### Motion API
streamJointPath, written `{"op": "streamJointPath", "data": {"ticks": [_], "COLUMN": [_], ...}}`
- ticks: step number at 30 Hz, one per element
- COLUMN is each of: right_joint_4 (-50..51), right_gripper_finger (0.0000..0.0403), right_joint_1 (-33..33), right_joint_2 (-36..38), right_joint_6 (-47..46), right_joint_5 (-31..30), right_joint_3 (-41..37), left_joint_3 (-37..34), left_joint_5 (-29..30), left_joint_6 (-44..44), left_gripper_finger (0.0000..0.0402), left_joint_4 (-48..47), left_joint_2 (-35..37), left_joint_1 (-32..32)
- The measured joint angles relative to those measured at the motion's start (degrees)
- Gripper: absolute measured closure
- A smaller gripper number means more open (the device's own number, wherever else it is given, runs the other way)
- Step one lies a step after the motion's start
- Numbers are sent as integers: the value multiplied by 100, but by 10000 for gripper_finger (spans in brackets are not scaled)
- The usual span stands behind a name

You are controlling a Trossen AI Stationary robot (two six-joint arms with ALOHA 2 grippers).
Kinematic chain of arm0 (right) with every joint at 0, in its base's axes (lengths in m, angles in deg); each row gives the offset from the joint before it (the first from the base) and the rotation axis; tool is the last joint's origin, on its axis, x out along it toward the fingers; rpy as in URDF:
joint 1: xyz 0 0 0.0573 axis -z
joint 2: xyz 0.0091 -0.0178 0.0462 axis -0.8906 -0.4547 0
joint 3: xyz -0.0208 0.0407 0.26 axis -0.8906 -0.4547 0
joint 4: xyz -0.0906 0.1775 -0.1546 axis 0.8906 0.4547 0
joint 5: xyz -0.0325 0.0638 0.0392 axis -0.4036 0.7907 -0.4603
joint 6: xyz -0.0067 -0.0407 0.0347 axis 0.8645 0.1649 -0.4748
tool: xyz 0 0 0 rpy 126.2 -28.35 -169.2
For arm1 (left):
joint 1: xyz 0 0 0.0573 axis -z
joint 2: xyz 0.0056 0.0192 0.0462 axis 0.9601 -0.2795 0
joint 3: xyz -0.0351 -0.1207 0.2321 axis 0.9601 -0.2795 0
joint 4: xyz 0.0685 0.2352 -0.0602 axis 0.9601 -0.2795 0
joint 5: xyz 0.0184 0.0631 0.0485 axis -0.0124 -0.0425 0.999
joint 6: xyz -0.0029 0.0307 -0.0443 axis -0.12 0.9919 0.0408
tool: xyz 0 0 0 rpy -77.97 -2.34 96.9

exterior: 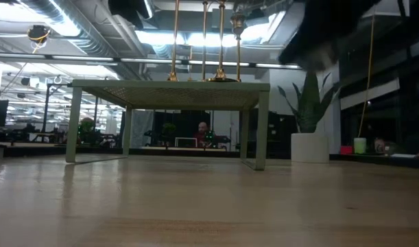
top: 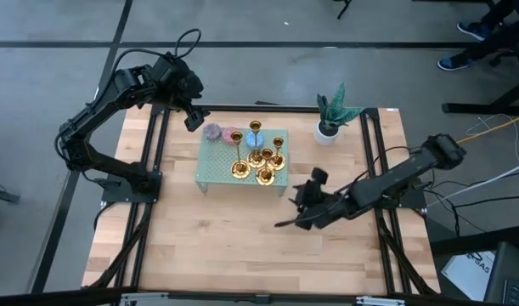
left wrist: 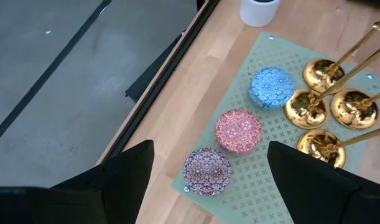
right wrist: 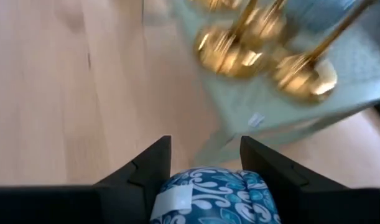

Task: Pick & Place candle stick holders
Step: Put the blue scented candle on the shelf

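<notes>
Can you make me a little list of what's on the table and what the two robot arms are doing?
stand: green, mid-table
holders: four gold holders upright on the stand
candles: purple, pink, blue, in a row on the stand
plant: potted, beside the stand
left gripper: above the stand's corner, jaws open
right gripper: near the stand, holding a blue patterned thing

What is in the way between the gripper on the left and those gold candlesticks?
The left gripper hovers open over the corner of the green stand. The purple-grey candle and pink candle lie between it and the gold candle stick holders; the blue candle sits beside them.
</notes>
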Motion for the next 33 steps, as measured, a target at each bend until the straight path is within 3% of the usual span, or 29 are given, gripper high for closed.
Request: {"op": "streamJointPath", "data": {"ticks": [7,11,13,18,22,27,33], "right_joint_4": [-785,-2134,-2982,-5193,-6461,-7085,-7014], "right_gripper_finger": [228,228,228,228,228,228,228], "right_joint_1": [60,387,640,1472,2257,3160,3804], "right_joint_2": [1084,1489,1617,1719,1719,1545,753], "right_joint_6": [679,1736,2438,3943,4212,4052,3778], "right_joint_5": [-666,-843,-648,703,2123,3360,5174], "right_joint_3": [1,2,2,2,1,136,1288], "left_joint_3": [0,0,0,0,0,0,0], "left_joint_5": [-427,-448,-625,-1470,-2246,-3114,-2969], "left_joint_6": [226,374,473,549,320,-142,-153], "left_gripper_finger": [89,89,89,89,89,89,89], "left_joint_4": [107,535,888,2047,3131,4499,5236], "left_joint_2": [134,322,433,606,640,446,17], "left_joint_1": [0,-2,-2,0,18,282,799]}}
